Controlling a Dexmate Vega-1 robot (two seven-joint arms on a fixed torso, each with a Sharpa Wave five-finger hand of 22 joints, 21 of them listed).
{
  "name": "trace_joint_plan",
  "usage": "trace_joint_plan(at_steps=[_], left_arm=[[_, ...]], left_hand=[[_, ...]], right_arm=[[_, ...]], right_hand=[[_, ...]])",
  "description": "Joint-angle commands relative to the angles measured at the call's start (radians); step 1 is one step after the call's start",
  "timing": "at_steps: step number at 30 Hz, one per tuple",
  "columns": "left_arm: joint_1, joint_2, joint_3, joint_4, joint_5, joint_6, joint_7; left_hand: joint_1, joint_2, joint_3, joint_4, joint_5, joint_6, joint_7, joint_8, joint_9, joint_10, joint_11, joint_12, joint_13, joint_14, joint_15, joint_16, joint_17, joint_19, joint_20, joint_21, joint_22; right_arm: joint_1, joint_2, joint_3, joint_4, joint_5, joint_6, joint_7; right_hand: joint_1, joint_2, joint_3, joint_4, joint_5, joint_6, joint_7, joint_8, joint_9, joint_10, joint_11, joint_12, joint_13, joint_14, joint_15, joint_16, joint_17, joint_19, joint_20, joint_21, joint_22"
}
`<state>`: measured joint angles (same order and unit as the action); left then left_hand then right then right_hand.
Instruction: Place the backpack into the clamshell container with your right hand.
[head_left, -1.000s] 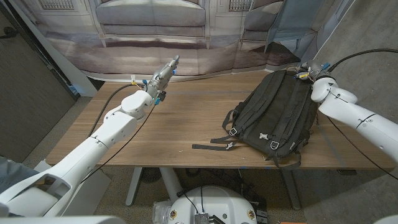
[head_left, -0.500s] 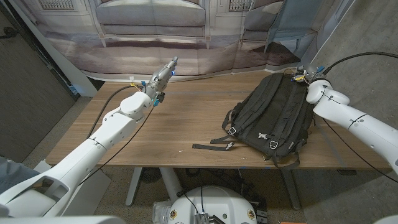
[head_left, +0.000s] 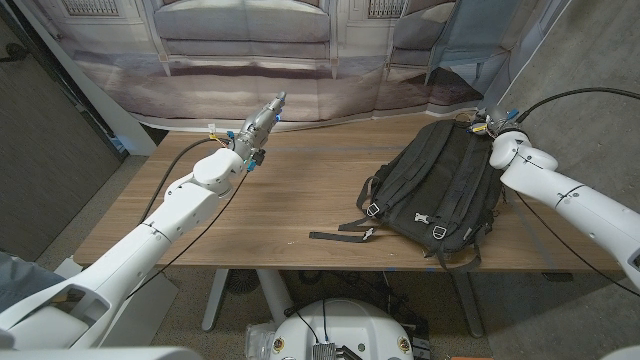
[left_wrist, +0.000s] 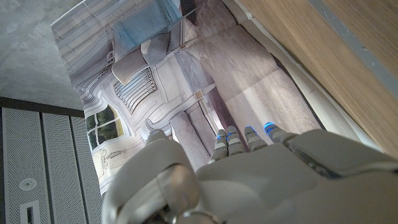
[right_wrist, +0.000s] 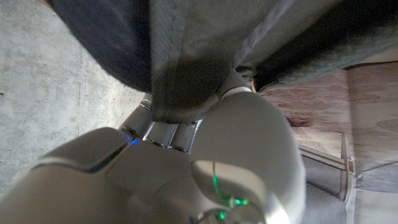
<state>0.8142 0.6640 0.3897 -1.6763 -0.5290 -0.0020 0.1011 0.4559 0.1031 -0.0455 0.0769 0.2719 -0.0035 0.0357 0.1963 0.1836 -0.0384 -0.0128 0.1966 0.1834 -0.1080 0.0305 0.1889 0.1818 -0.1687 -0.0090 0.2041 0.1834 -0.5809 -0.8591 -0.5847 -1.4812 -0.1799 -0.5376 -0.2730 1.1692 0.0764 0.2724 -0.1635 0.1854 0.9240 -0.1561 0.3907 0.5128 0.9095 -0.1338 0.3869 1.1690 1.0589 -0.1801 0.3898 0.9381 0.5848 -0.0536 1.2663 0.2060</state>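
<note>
A black backpack (head_left: 445, 185) lies flat on the right side of the wooden table (head_left: 290, 215), straps up, its loose straps trailing toward the front edge. My right hand (head_left: 487, 122) is at the backpack's top end by the far edge. In the right wrist view a grey handle strap (right_wrist: 186, 68) runs across the fingers of my right hand (right_wrist: 205, 149), which hook under it. My left hand (head_left: 262, 122) is held above the far left part of the table with straight fingers and nothing in it. In the left wrist view, the left hand (left_wrist: 249, 174) points at the backdrop.
A printed backdrop (head_left: 250, 60) hangs right behind the table's far edge. A cable (head_left: 570, 92) arcs over my right arm. Bare wood lies between the two arms. The backpack's lower end reaches the front edge.
My right arm has shifted slightly inward and toward the backpack's top. The backpack's top end has moved only a little. My left arm has stayed still.
</note>
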Motion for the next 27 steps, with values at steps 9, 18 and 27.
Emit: trace_joint_plan(at_steps=[9, 18, 27], left_arm=[[0.002, -0.004, 0.003, 0.002, 0.001, 0.001, 0.003], [0.005, -0.003, 0.002, -0.002, 0.001, 0.001, 0.005], [0.002, -0.003, 0.002, 0.002, -0.002, -0.003, -0.003]], left_hand=[[0.001, 0.009, -0.008, 0.005, -0.005, 0.001, 0.003, 0.000, 0.003, -0.009, 0.002, 0.004, 0.003, -0.012, 0.000, -0.001, 0.002, -0.043, 0.002, 0.004, 0.004], [0.002, 0.010, -0.009, 0.005, -0.005, 0.000, 0.003, 0.000, 0.003, -0.009, 0.001, 0.004, 0.003, -0.012, 0.000, -0.001, 0.002, -0.043, 0.001, 0.004, 0.004], [0.003, 0.010, -0.010, 0.005, -0.005, 0.000, 0.002, 0.000, 0.003, -0.008, 0.000, 0.005, 0.003, -0.012, 0.000, -0.001, 0.002, -0.043, 0.002, 0.004, 0.004]], right_arm=[[0.010, 0.006, -0.005, 0.020, 0.006, 0.013, 0.009], [0.012, -0.003, -0.012, 0.009, -0.001, 0.005, 0.025], [0.007, -0.006, -0.008, -0.003, -0.002, -0.005, 0.024]], right_hand=[[0.033, 0.036, 0.042, 0.027, 0.007, 0.012, -0.026, -0.006, 0.000, 0.033, -0.048, -0.004, 0.008, 0.005, -0.057, 0.000, 0.003, 0.000, -0.153, -0.001, 0.000], [0.034, 0.046, 0.050, 0.029, 0.005, -0.007, -0.032, -0.023, -0.007, 0.020, -0.051, -0.044, -0.038, -0.021, -0.057, -0.019, -0.003, -0.022, -0.153, -0.010, -0.001], [0.031, 0.051, 0.053, 0.031, 0.000, -0.016, -0.033, -0.038, -0.017, 0.027, -0.051, -0.071, -0.081, -0.041, -0.057, -0.041, -0.021, -0.042, -0.152, -0.013, -0.001]])
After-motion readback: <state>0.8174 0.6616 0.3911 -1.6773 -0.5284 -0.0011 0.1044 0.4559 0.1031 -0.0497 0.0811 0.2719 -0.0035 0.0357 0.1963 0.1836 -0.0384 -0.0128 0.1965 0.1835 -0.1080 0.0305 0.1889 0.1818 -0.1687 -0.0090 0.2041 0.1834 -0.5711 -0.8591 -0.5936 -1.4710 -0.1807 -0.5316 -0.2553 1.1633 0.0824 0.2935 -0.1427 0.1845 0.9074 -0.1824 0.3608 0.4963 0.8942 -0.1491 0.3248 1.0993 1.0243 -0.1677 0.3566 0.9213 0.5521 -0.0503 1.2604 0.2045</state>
